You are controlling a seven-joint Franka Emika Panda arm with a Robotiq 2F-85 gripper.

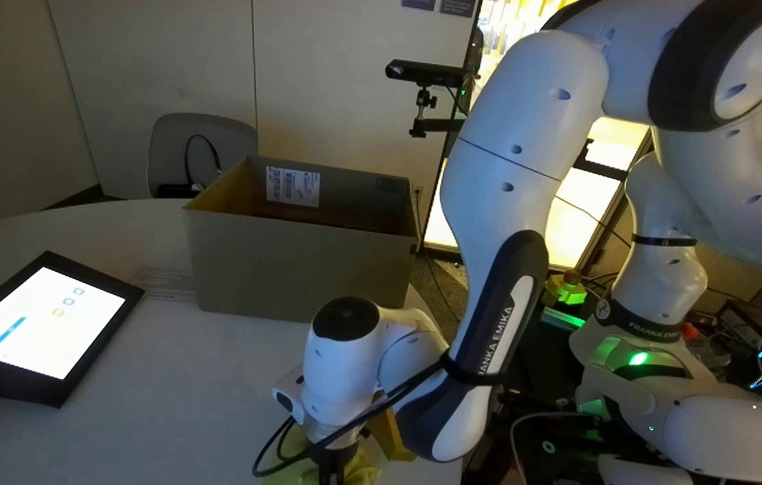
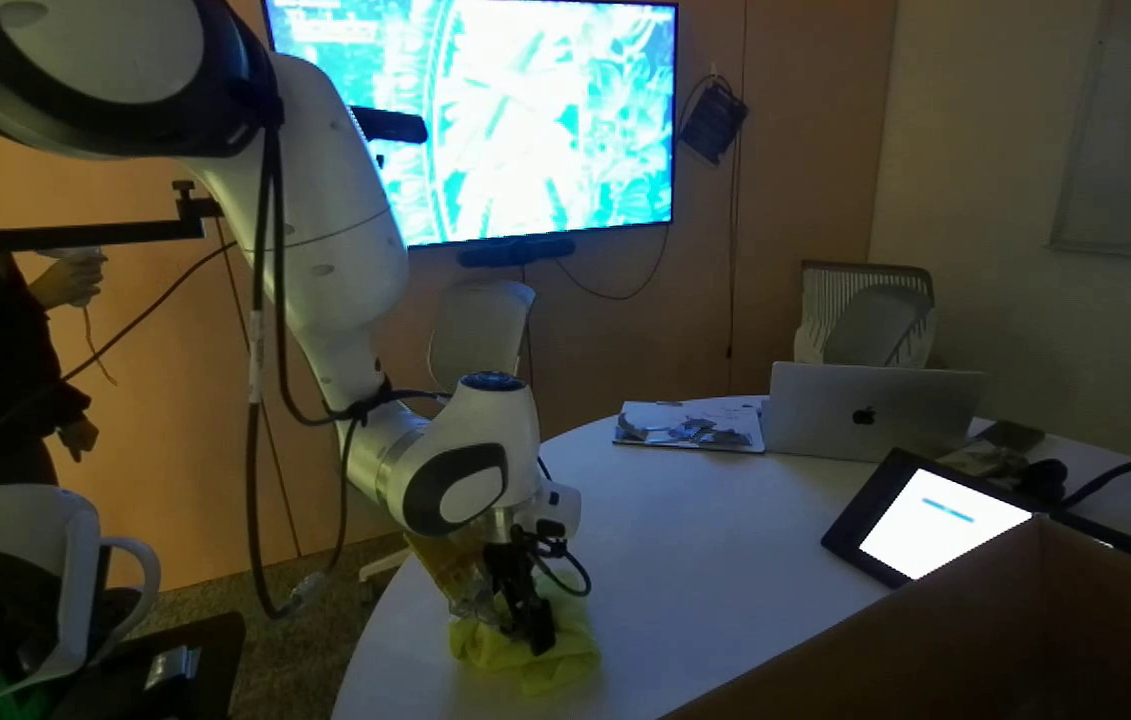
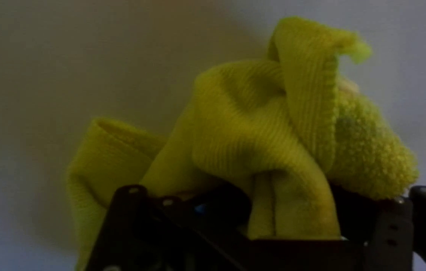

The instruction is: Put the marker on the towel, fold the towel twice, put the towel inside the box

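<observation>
The yellow-green towel [image 3: 243, 124] lies crumpled on the white table [image 1: 172, 404], bunched between the parted jaws of the gripper [image 2: 533, 637]; whether they pinch it, I cannot tell. Apart from it stands the cardboard box [image 1: 300, 266], near the lit tablet [image 1: 44, 320]. A grey laptop [image 2: 825, 410] stands near the tablet.

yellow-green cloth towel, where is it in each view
In an exterior view, the yellow-green cloth towel lies at the bottom edge, left of centre, partly cut off.
In an exterior view, the towel sits low, slightly left of centre.
In the wrist view, the towel spreads large across the middle.
Shared landmark: the black two-fingered claw, at the towel in all three.
</observation>
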